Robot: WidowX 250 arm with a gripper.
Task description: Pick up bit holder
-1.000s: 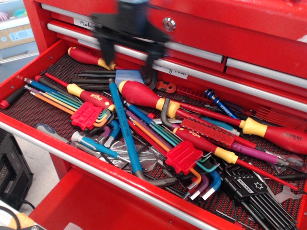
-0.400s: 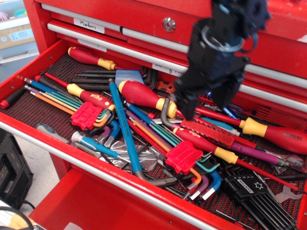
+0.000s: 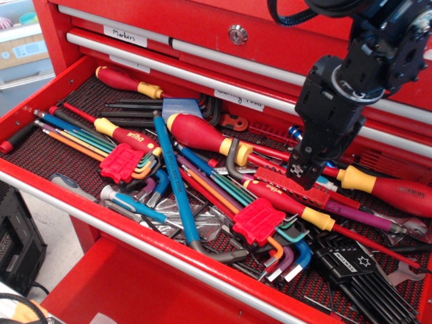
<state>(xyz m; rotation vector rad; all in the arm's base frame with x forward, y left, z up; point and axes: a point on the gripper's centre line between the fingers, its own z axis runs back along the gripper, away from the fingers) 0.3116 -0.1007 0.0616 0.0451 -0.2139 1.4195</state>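
Note:
The bit holder is a long narrow red strip with small bits. It lies slanted in the middle-right of the open drawer, among screwdrivers and hex keys. My black gripper comes down from the upper right, and its fingertips are right at the strip's middle, covering part of it. The fingers are open but seen end-on, so I cannot tell whether they touch the strip. A second thin red strip lies further back by the drawer's rear.
Red-and-yellow screwdrivers lie on both sides of the strip. Coloured hex-key sets in red clips, a long blue key and a black key set crowd the drawer. The drawer's front rail runs below.
The gripper swept from the upper left across to the right, dropped into the drawer and turned, so its fingertips now sit at the bit holder. The tools have not moved.

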